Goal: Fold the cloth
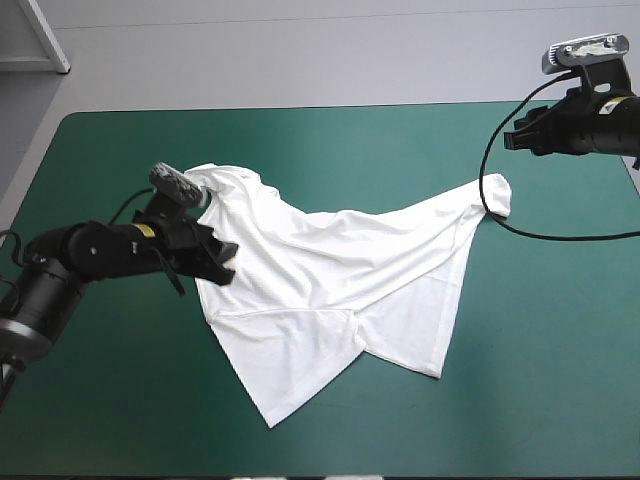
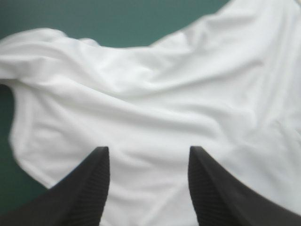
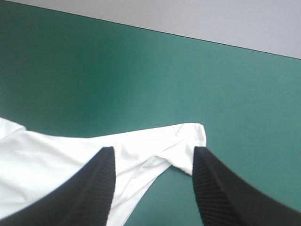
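The white T-shirt (image 1: 330, 290) lies spread but wrinkled across the middle of the teal-green table, one corner drawn out toward the right. My left gripper (image 1: 222, 262) is raised at the shirt's left edge, open, its black fingers (image 2: 89, 188) standing apart over the white cloth (image 2: 155, 108). My right gripper (image 1: 512, 140) hangs raised near the far right of the table, open, with nothing between its fingers (image 3: 94, 188). The shirt's right corner (image 3: 188, 141) lies below and ahead of it, apart from the fingers.
Bare teal-green cover (image 1: 540, 350) surrounds the shirt on all sides. The table's far edge (image 1: 300, 108) runs behind the shirt, the front edge (image 1: 150, 472) close to the shirt's lowest corner.
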